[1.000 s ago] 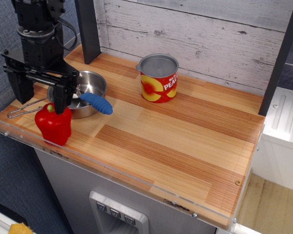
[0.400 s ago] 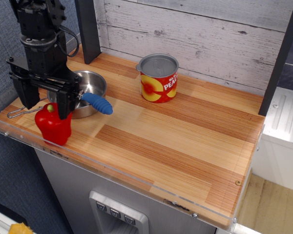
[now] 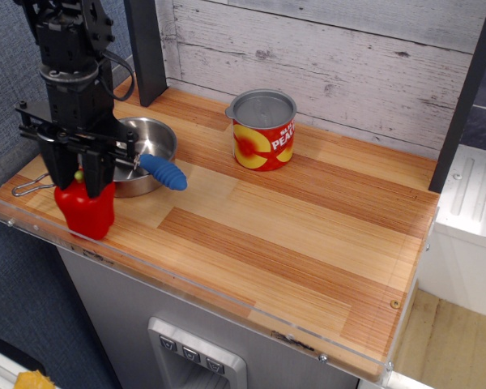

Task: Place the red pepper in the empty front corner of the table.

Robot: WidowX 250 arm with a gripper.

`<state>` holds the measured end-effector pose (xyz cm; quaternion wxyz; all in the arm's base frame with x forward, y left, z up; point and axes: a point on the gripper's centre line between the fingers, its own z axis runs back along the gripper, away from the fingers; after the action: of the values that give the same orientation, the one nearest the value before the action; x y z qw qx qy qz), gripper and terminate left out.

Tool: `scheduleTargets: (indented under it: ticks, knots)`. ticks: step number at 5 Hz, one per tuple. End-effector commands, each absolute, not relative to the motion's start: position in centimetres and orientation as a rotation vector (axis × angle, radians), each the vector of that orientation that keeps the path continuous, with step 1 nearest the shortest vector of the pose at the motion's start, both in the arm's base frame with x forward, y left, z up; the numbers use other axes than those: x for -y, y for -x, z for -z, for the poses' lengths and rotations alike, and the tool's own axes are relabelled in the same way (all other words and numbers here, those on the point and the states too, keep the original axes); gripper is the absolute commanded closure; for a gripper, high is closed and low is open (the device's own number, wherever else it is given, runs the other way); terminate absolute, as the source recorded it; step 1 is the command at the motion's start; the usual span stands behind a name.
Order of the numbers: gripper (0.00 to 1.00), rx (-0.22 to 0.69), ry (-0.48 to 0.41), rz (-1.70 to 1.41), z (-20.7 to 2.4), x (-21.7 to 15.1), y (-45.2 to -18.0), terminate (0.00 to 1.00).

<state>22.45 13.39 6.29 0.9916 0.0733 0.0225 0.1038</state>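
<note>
one red pepper (image 3: 85, 212) | top pinched between gripper (image 3: 80, 177) fingers | on table (image 3: 308, 243)

The fingers (image 3: 65, 166) are matt black, hard-looking plastic or metal. Between them sits the pepper (image 3: 86, 210), a glossy red plastic with a dull yellow-green stem just showing at the fingertips. Right behind the fingers, the pan (image 3: 150, 139) is polished steel with a mirror sheen; the handle (image 3: 163, 171) of the utensil in it, just beside the fingers, is ribbed blue plastic or rubber. Well away from the fingers, the can (image 3: 262, 130) has a brushed metal top and a shiny printed label. Under it all, the table (image 3: 308, 235) is smooth, satin-finished wood strips edged with clear plastic. The wall (image 3: 332, 57) behind is rough, whitewashed planks.
</note>
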Motion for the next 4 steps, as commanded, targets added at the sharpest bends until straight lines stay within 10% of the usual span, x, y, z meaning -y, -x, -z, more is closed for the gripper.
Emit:
scheduleTargets:
  ticks: [1,4]
  knots:
    - [1.0,-0.025,-0.137,-0.214,-6.6,-13.4,-22.0,0.0]
    - [1.0,-0.037,-0.089,-0.166,-9.0,-8.2,-22.9,0.0]
